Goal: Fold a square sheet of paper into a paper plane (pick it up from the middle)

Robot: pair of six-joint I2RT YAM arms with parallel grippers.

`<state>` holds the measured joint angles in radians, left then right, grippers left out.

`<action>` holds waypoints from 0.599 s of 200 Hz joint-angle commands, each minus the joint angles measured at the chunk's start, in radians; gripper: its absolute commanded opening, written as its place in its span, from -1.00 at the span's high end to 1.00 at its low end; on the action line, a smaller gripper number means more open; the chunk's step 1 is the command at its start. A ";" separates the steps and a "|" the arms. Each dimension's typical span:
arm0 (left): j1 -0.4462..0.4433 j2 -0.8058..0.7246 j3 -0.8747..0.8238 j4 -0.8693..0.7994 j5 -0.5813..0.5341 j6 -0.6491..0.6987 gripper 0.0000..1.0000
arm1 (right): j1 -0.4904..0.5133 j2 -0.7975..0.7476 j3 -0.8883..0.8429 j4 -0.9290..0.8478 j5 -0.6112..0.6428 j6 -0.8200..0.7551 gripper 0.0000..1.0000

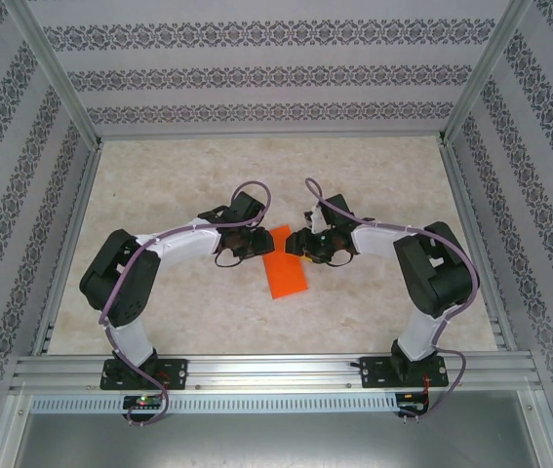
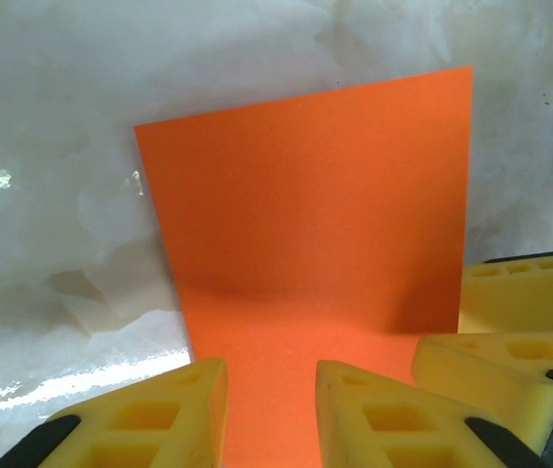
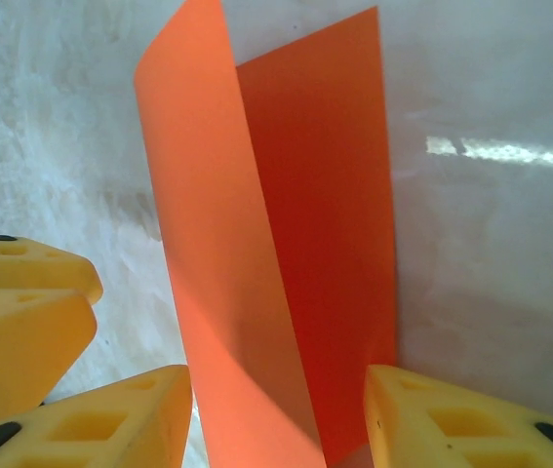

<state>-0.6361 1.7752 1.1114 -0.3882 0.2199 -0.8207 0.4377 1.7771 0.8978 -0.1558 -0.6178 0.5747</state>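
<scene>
The square sheet of paper (image 1: 287,275) is bright orange and lies mid-table between both grippers. In the right wrist view one side of it (image 3: 217,244) curls upright over the flat side. The left wrist view has its far part (image 2: 305,214) rising from the table. My left gripper (image 1: 259,241) is at the sheet's upper left edge. Its yellow fingers (image 2: 271,375) stand apart with the paper running between them. My right gripper (image 1: 297,244) faces it from the right, jaws (image 3: 278,380) wide apart astride the sheet. The paper plane is out of view.
The tabletop (image 1: 178,185) is pale and marbled, bounded by aluminium rails (image 1: 276,370) at the front and patterned walls on three sides. The right gripper's fingers (image 2: 510,331) crowd the left wrist view, and the left gripper's fingers (image 3: 22,312) crowd the right wrist view.
</scene>
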 commanded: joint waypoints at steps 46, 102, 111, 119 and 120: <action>-0.001 -0.053 -0.059 0.043 -0.007 -0.023 0.38 | -0.004 0.044 0.007 0.071 -0.063 -0.025 0.23; -0.015 -0.117 -0.108 0.114 0.006 0.099 0.28 | -0.001 -0.002 -0.089 0.223 0.000 0.151 0.59; -0.022 -0.128 -0.113 0.121 0.010 0.134 0.26 | 0.001 -0.018 -0.105 0.236 0.026 0.182 0.64; -0.029 -0.136 -0.117 0.121 0.013 0.162 0.24 | 0.004 -0.032 -0.117 0.245 0.048 0.207 0.67; -0.031 -0.137 -0.117 0.121 0.013 0.166 0.24 | 0.004 -0.032 -0.119 0.246 0.051 0.210 0.68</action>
<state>-0.6407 1.6848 1.0111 -0.3321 0.2207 -0.7666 0.4377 1.8072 0.8173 -0.0006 -0.6346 0.6846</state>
